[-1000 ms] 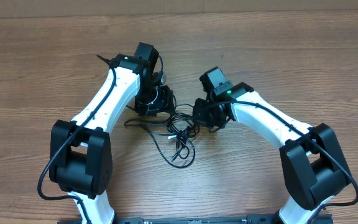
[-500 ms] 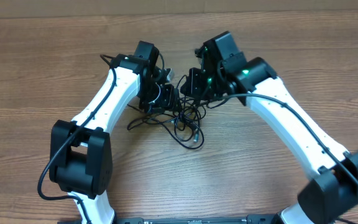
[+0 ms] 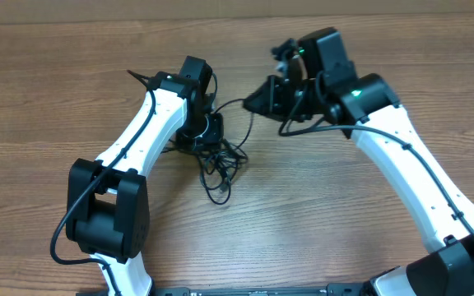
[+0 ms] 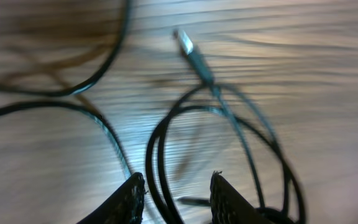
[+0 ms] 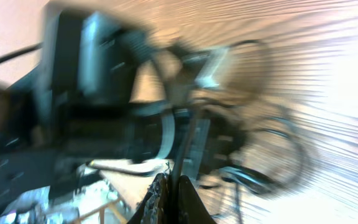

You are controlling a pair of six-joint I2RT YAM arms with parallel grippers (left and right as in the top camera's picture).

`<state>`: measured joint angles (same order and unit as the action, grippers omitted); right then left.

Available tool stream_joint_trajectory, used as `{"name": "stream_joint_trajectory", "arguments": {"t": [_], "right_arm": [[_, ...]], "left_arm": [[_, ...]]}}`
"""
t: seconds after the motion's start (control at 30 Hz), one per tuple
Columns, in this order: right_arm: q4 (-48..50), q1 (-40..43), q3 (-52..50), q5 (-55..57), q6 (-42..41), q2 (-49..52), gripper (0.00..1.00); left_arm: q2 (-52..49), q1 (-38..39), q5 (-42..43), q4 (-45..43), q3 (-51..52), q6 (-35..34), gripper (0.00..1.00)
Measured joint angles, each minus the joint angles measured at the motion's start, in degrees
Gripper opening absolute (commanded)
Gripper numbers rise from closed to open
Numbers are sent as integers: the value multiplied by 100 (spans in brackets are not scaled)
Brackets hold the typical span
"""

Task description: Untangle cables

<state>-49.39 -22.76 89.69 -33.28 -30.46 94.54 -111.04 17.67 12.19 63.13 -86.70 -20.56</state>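
Near the middle of the wooden table (image 3: 48,74), the cables (image 3: 219,164) sit in a loose black tangle. That's right at 6 o'clock from the left gripper (image 3: 207,136), which points down over the top edge of the pile. From the left wrist cam its fingers (image 4: 131,198) are partway apart with a narrowish gap. A couple of cable loops run through that gap without looking pinched. Off at 12 o'clock from those tips there's a plug (image 4: 188,50) with a silvery end lying flat on the wood, kinda blurry.

The right gripper (image 3: 257,97) is up at about 2 o'clock from the tangle, and its jaws are closed tight on one strand (image 3: 230,104). That strand runs from it toward 9 o'clock, over to the left arm's wrist, and looks pulled fairly straight. Right wrist cam is super smeared, but you can make out the thin black cord pinched between the tips. The left gripper's black body fills most of the view behind it.
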Motion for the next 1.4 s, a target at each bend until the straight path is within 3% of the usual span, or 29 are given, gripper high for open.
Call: {"name": "stream_joint_trajectory", "arguments": {"t": [0.3,0.43,0.47,0.77,1.03,1.2,1.23,1.3,1.4], "right_arm": [[-1626,1106,11,2308,-269,-125,4],[-2006,1425,22,3204,-551,-157,8],[-2024,1471,22,3281,-612,-157,11],[-1843,1329,-133,2404,-356,-160,47],[-979,481,-1027,1792,-249,-170,75],[-140,-153,-1443,1622,-411,-120,78],[79,-273,-1497,1598,-503,-59,78],[393,-393,-1589,1565,-706,63,78],[629,-494,-1635,1545,-992,350,77]], "left_arm": [[-2,-61,-1478,229,-7,-787,32],[-2,-122,-1585,190,-9,-986,5],[-2,-131,-1545,160,-9,-992,4],[-4,-131,-748,-87,-46,-726,4],[-20,-131,-326,162,-660,-566,4],[-22,-131,-251,546,-1167,-507,4],[-22,-131,-247,623,-1305,-476,7],[-22,-131,-232,708,-1478,-442,25],[-22,-131,-236,820,-1606,-385,30]]}}
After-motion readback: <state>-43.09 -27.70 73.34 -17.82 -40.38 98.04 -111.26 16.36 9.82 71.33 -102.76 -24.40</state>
